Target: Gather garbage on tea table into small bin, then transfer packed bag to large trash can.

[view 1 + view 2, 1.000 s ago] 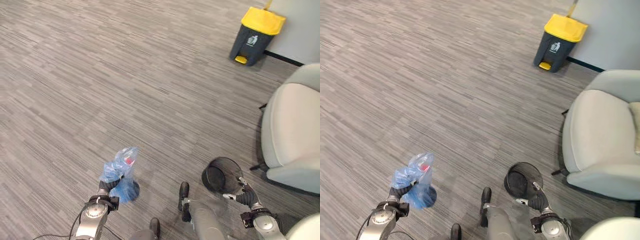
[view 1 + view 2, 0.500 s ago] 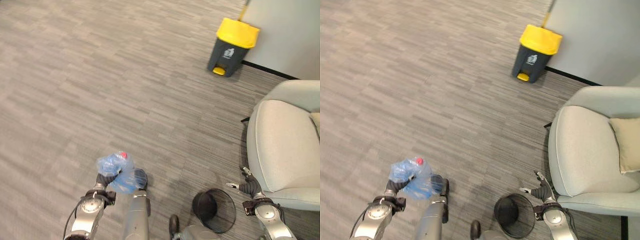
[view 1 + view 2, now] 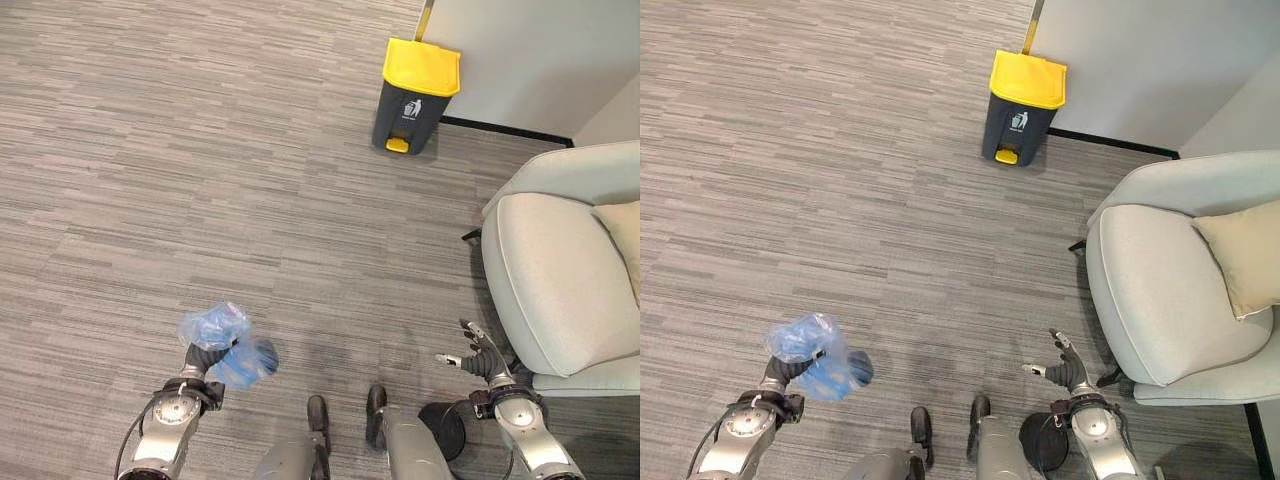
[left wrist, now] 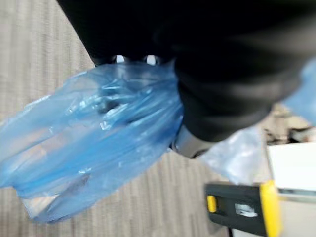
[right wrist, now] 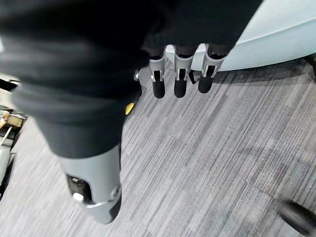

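A blue plastic garbage bag (image 3: 222,342) is grasped by the left hand (image 3: 203,362) at the near left of the scene; the fingers are curled round the gathered neck of the bag. The bag is held above the grey carpet floor (image 3: 180,180), and crumpled contents can be seen through its thin film. In the left wrist view the same bag (image 4: 94,138) is seen hanging past the dark cover of the hand.

The right hand (image 3: 478,352) is seen at the near right, with its fingers (image 5: 179,74) straight and spread, and nothing is held in it. It is placed just beside the front edge of a light grey armchair (image 3: 560,270), on which a beige cushion (image 3: 1240,255) lies.

A small black mesh bin (image 3: 445,428) stands on the floor near the right arm, partly hidden by it.

A large trash can (image 3: 414,95) with a dark grey body and a yellow lid stands at the far side, close to a pale wall (image 3: 530,50), well apart from the bag.
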Available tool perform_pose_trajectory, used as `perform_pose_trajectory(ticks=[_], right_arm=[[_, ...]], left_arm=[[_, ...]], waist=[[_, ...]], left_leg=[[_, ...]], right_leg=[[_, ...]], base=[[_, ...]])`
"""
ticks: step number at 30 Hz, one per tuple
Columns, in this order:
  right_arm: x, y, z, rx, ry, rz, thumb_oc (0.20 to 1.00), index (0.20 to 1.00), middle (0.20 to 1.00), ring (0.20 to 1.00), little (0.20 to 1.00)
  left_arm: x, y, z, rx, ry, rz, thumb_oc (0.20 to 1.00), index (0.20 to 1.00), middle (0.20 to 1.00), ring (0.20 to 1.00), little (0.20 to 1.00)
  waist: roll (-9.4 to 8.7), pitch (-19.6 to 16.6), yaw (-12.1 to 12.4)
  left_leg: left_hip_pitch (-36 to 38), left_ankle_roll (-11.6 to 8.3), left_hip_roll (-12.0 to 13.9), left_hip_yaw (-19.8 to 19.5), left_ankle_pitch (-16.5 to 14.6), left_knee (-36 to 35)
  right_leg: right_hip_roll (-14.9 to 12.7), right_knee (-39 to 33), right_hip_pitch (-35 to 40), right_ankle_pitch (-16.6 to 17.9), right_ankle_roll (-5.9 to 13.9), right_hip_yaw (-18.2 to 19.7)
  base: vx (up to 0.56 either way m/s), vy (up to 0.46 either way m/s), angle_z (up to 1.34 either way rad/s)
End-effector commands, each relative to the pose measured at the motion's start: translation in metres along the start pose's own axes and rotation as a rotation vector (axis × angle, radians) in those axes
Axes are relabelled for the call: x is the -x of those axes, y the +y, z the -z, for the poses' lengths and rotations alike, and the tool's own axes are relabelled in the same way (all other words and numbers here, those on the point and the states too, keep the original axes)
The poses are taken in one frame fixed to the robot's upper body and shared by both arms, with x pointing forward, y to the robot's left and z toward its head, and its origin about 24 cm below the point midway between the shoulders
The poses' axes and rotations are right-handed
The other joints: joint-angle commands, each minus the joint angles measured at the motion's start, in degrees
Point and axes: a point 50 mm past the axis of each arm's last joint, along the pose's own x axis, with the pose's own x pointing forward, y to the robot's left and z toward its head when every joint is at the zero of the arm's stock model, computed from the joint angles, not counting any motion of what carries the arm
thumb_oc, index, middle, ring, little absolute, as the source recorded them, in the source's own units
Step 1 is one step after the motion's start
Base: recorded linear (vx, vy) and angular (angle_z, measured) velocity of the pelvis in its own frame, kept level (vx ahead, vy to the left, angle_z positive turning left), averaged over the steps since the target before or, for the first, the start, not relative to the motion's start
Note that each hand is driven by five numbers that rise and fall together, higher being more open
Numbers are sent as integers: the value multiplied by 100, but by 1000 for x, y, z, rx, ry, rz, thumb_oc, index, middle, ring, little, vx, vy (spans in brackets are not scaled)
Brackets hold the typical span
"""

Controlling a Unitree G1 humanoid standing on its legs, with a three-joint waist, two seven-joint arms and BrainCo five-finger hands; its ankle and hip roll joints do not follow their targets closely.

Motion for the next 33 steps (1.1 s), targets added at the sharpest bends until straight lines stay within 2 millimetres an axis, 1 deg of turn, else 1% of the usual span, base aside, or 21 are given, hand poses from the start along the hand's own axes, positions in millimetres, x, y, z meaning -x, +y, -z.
perform_pose_trajectory(ticks=[1,4,6,7,8,9,10,11,12,15,17,18,22,23,25,27,28,29,30,31,33], right_arm=[[-6,-14,-9,28,-42,32,1000,1000,1000,1000,1000],[-2,-15,-4,37,-26,27,1000,1000,1000,1000,1000],[2,-21,5,64,2,33,1000,1000,1000,1000,1000],[2,-24,4,73,-3,39,1000,1000,1000,1000,1000],[2,-24,4,73,-3,39,1000,1000,1000,1000,1000],[4,-28,8,76,14,51,1000,1000,1000,1000,1000],[4,-28,8,76,14,51,1000,1000,1000,1000,1000],[3,-29,7,78,9,54,1000,1000,1000,1000,1000],[2,-33,5,76,3,69,1000,1000,1000,1000,1000],[1,-35,3,69,-4,78,1000,1000,1000,1000,1000],[0,-35,3,72,-2,85,1000,1000,1000,1000,1000],[0,-35,3,72,-2,85,1000,1000,1000,1000,1000],[-2,-29,5,65,10,81,1000,1000,1000,1000,1000],[-2,-28,5,65,12,80,1000,1000,1000,1000,1000],[-2,-27,5,66,12,76,1000,1000,1000,1000,1000],[-3,-20,3,70,7,49,1000,1000,1000,1000,1000],[-3,-20,3,70,7,49,1000,1000,1000,1000,1000],[-3,-17,5,68,12,38,1000,1000,1000,1000,1000],[-4,-14,3,67,9,24,1000,1000,1000,1000,1000],[-4,-14,3,67,9,24,1000,1000,1000,1000,1000],[-7,-8,-6,63,-23,-1,1000,1000,1000,1000,1000]], left_arm=[[-1,14,-29,-8,-153,-43,200,200,200,200,200],[1,11,-27,-5,-148,-29,200,200,200,200,200],[5,4,-19,18,-125,2,200,200,200,200,200],[7,1,-18,24,-122,8,200,200,200,200,200],[7,1,-18,25,-122,8,200,200,200,200,200],[8,-2,-15,51,-112,12,200,200,200,200,200],[8,-2,-15,51,-111,12,200,200,200,200,200],[7,-5,-16,66,-112,16,200,200,200,200,200],[6,-9,-16,91,-108,15,200,200,200,200,200],[6,-10,-16,101,-105,13,200,200,200,200,200],[6,-9,-15,102,-106,4,200,200,200,200,200],[6,-9,-15,102,-107,4,200,200,200,200,200],[9,-9,-13,107,-103,3,200,200,200,200,200],[9,-9,-14,105,-103,5,200,200,200,200,200],[10,-7,-13,101,-102,0,200,200,200,200,200],[13,-6,-9,96,-92,-6,200,200,200,200,200],[13,-6,-9,97,-93,-6,200,200,200,200,200],[14,-6,-8,93,-88,-1,200,200,200,200,200],[14,-2,-6,81,-78,-13,200,200,200,200,200],[14,-2,-6,81,-78,-13,200,200,200,200,200],[12,4,-10,45,-89,-19,200,200,200,200,200]], waist=[[-87,-51,-50],[-114,-108,-96],[53,-298,-149],[92,-331,-156],[102,-335,-162],[149,-380,-165],[154,-383,-169],[143,-348,-141],[90,-293,-89],[8,-196,10],[-36,-57,221],[-40,-52,225],[14,4,533],[3,-8,567],[6,-34,624],[-89,-131,729],[-81,-146,732],[-155,-193,760],[-170,-290,794],[-170,-295,796],[-104,-219,691]], left_leg=[[949,-402,663,-451,-946,488],[1178,-478,633,-479,-965,413],[1225,-768,1041,-490,-407,802],[1143,-816,1136,-496,-174,1087],[1133,-822,1147,-504,-180,1101],[1038,-909,1297,-468,255,1441],[1031,-913,1303,-474,251,1450],[896,-856,1297,-480,275,1555],[498,-718,1176,-533,26,1482],[8,-627,998,-608,-240,1334],[-633,-683,858,-718,114,1044],[-622,-684,856,-713,116,1036],[-1101,-774,633,-741,895,314],[-1161,-762,608,-692,933,336],[-1187,-731,589,-698,924,372],[-1143,-588,496,-853,623,719],[-1162,-589,506,-854,643,707],[-1107,-514,436,-859,486,835],[-954,-353,351,-825,336,804],[-957,-353,352,-823,339,801],[-462,-52,189,-767,46,561]], right_leg=[[-67,-776,250,588,337,-184],[-114,-664,280,665,273,-153],[33,-497,510,512,33,-329],[129,-520,606,436,-53,-372],[137,-526,608,436,-58,-382],[291,-578,815,244,-177,-477],[295,-579,816,242,-180,-483],[329,-591,896,137,-237,-458],[349,-612,1065,-34,-271,-383],[356,-619,1219,-170,-281,-268],[457,-674,1493,-268,-301,-123],[455,-674,1499,-269,-301,-119],[800,-849,2126,-515,-300,206],[831,-863,2237,-561,-305,292],[872,-859,2323,-599,-317,409],[747,-813,2649,-786,-247,653],[758,-821,2627,-767,-250,655],[672,-756,2712,-775,-197,725],[517,-330,2559,-646,-60,833],[518,-330,2553,-644,-60,835],[332,1011,1825,-17,202,972]], base=[[191,-159,-1],[293,-205,21],[553,-437,59],[290,-295,73],[285,-264,24],[195,-176,-3],[271,-228,-22],[234,-140,-29],[310,-173,-33],[207,-99,-41],[250,-91,-29],[181,-46,-31],[367,-7,-44],[376,34,-53],[277,66,-59],[505,155,-86],[469,140,-96],[405,162,-57],[411,162,-33],[422,209,-24],[401,191,-24]])
